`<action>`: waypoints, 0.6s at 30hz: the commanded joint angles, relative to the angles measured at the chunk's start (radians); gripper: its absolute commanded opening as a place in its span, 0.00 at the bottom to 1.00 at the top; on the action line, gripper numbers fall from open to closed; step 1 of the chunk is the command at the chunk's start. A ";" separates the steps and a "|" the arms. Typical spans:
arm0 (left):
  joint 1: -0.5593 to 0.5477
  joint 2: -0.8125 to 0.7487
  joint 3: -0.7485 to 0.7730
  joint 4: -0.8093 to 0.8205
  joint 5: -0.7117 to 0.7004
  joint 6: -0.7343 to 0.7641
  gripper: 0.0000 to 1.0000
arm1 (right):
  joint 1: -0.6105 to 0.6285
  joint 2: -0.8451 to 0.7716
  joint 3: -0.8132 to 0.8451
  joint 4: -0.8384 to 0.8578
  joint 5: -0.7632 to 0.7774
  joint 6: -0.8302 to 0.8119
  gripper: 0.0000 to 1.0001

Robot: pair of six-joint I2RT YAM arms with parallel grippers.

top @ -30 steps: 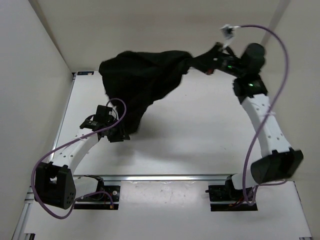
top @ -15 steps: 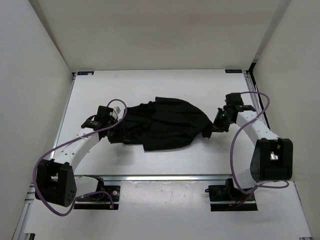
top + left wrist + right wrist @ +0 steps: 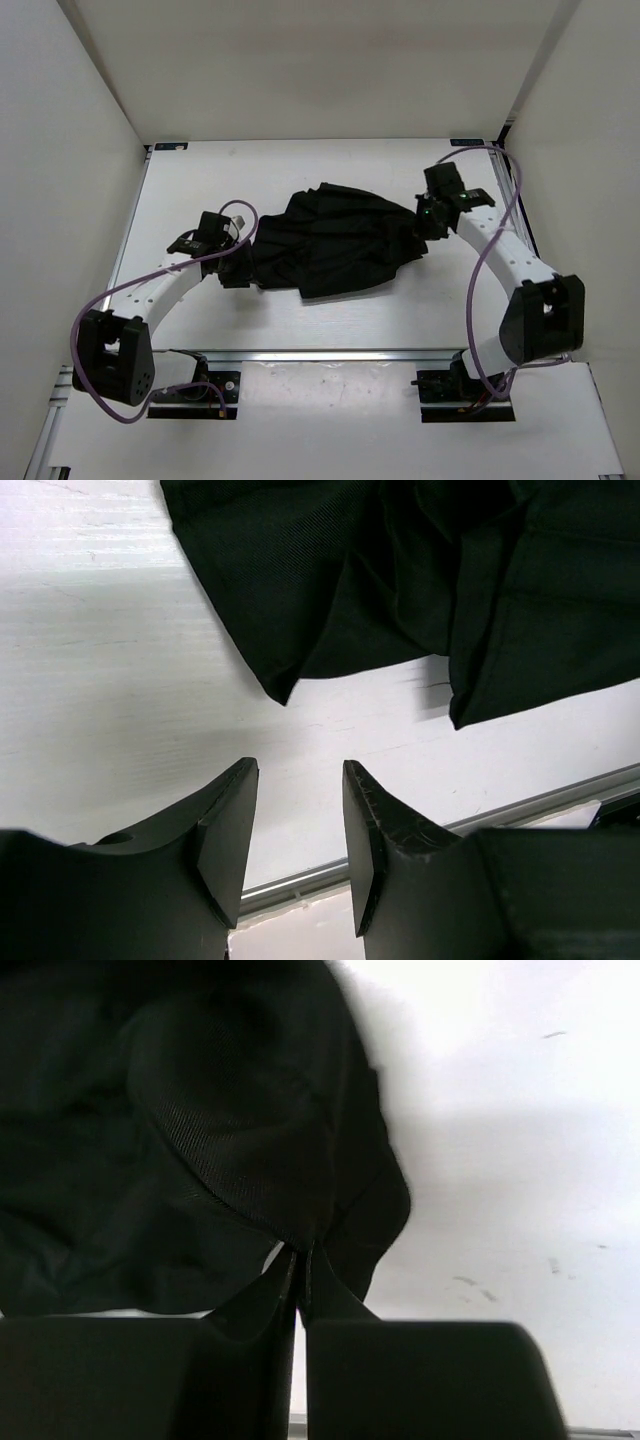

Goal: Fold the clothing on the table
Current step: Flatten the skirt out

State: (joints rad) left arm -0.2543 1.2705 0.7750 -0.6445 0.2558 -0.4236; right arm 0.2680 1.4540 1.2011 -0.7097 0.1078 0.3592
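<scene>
The black clothing (image 3: 335, 245) lies bunched in the middle of the white table (image 3: 330, 170). My right gripper (image 3: 421, 228) sits at its right end, shut on a fold of the fabric. In the right wrist view, the jaws of the right gripper (image 3: 301, 1257) are pressed together with the clothing (image 3: 200, 1140) pinched at their tips. My left gripper (image 3: 238, 270) rests at the clothing's left edge. In the left wrist view the left gripper (image 3: 300, 780) stands open and empty, a short way from a corner of the clothing (image 3: 400, 580).
A silver rail (image 3: 330, 354) runs along the table's near edge, and shows close to the left fingers as the rail (image 3: 530, 802). White walls (image 3: 70, 120) close in the left, right and far sides. Purple cables (image 3: 100, 300) loop beside both arms.
The right arm brought the clothing down from high at the far side onto the table, then carried its right end a little farther back. The left arm has barely moved.
</scene>
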 commanded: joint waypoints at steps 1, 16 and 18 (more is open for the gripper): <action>0.019 -0.042 -0.014 0.028 0.028 -0.009 0.50 | 0.098 0.066 0.078 -0.027 -0.063 -0.046 0.00; 0.086 -0.086 -0.042 -0.003 0.026 0.010 0.50 | 0.056 0.201 0.490 0.615 -0.774 0.245 0.00; 0.084 -0.095 -0.051 0.009 0.033 0.002 0.50 | -0.040 0.210 0.389 0.503 -0.653 0.299 0.00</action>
State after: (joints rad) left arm -0.1722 1.2125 0.7315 -0.6434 0.2718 -0.4236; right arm 0.4160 1.6909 1.6890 -0.3149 -0.6830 0.4713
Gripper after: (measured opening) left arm 0.503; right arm 0.023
